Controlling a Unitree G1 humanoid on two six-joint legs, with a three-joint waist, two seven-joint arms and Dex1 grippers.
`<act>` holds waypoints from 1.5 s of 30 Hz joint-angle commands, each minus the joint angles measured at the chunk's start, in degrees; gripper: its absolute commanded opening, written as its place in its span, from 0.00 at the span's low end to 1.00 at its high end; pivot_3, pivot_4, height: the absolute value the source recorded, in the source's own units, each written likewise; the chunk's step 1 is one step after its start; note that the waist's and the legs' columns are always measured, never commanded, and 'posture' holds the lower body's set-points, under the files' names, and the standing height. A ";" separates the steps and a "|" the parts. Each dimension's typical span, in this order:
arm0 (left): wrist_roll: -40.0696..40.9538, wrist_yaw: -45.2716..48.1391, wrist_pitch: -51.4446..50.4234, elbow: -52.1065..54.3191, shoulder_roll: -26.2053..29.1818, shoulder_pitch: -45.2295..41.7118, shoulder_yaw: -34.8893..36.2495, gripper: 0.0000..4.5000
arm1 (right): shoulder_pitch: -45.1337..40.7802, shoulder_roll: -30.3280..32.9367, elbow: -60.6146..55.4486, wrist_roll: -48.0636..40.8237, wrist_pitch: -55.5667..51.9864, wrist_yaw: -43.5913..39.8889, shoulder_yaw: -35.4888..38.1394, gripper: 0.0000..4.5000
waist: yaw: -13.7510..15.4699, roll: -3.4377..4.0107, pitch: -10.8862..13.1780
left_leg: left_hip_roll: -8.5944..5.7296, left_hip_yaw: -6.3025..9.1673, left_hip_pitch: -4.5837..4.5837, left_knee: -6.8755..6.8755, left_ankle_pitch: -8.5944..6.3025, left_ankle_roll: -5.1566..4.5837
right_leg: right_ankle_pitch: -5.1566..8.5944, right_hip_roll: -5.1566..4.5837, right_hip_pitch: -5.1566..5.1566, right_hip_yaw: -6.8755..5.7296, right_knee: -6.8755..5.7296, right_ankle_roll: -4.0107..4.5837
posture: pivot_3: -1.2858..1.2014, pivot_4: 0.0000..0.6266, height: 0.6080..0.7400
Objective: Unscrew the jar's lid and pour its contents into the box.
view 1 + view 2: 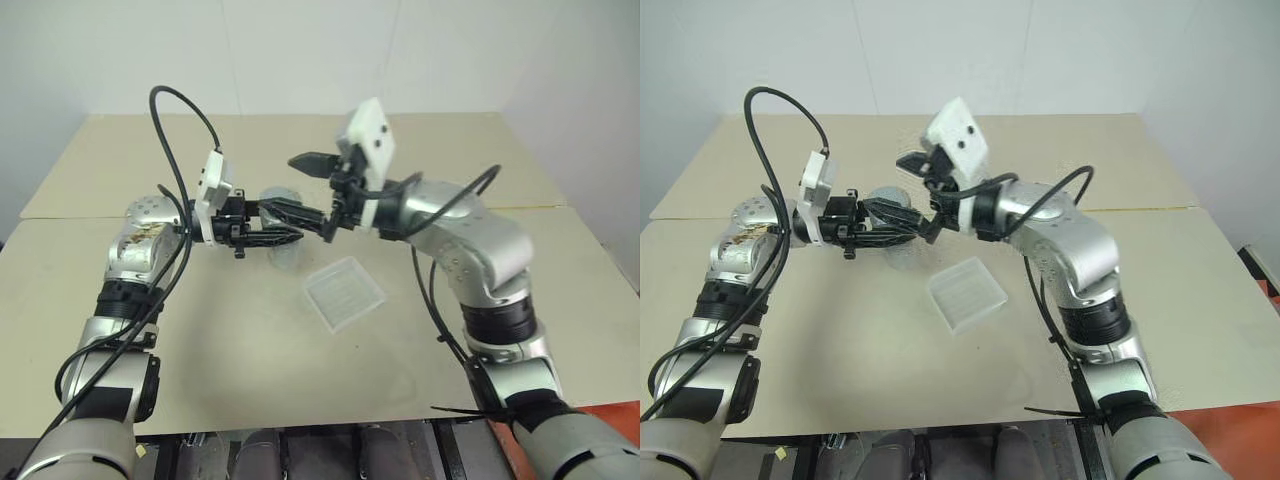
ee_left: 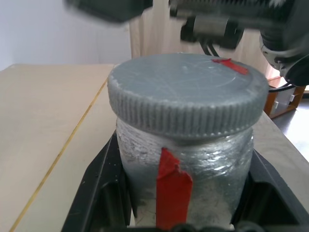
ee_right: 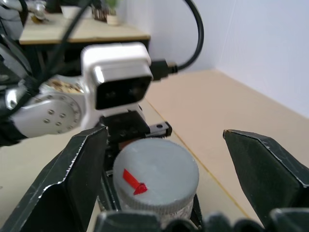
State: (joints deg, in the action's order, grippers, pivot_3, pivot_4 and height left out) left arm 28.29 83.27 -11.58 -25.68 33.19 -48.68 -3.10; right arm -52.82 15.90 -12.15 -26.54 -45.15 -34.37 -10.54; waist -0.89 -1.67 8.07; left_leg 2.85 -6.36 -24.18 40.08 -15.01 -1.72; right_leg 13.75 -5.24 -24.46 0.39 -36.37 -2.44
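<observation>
Gripping the jar [image 2: 186,159] by its body, the left claw [image 1: 285,222] is clamped shut on it and holds it upright in the air above the bench [image 1: 200,330]. The grey lid [image 3: 155,174] is on the jar, a red mark on its top. The right claw [image 1: 318,192] has its fingers [image 3: 72,179] spread wide, one on either side of the lid and not touching it. The clear box [image 1: 343,292] lies flat on the bench at about five o'clock from the jar, near but apart.

The main risk, as I judge it, is a poorly centred closing: the lid sits nearer one finger, so that finger could strike first and push the jar askew in the left grip. A twist against too light a hold would then turn the whole jar, not the lid. Once the lid loosens, a tilt away from the box would scatter the contents on the bench.
</observation>
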 commanded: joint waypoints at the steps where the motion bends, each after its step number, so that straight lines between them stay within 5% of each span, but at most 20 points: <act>1: 0.19 0.13 -0.60 1.62 0.19 -0.28 1.91 0.45 | -1.68 -1.02 -0.45 0.99 -0.08 1.20 0.09 0.99 | 0.11 0.00 0.00 | 0.00 0.00 -0.01 0.00 0.00 0.00 | 0.00 0.00 0.00 -0.01 0.02 0.00 | 0.52 0.24 1.00; 35: -0.05 0.76 -1.93 4.71 1.98 2.27 4.69 0.45 | 4.98 5.49 -5.71 -0.31 -3.03 1.32 5.73 0.99 | 0.11 0.00 0.00 | 0.00 0.01 -0.02 0.00 -0.02 -0.03 | 0.00 -0.01 0.03 -0.01 0.06 0.00 | 0.52 0.24 1.00; 45: -1.65 0.97 -0.68 1.81 0.85 0.63 3.97 0.45 | 6.50 7.62 -11.47 -6.46 -2.23 -5.58 6.25 0.99 | 0.11 0.00 0.00 | 0.01 0.03 -0.01 -0.01 -0.07 -0.12 | 0.00 0.01 0.03 -0.01 0.08 0.00 | 0.52 0.24 1.00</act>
State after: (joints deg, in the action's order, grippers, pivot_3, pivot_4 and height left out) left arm 27.01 83.90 -13.48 -23.72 34.21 -46.21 0.43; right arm -45.36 24.20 -20.52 -30.68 -48.19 -39.09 -5.73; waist -0.79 -1.67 8.07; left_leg 2.86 -6.33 -24.19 40.07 -15.09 -1.84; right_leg 13.75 -5.23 -24.43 0.39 -36.29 -2.45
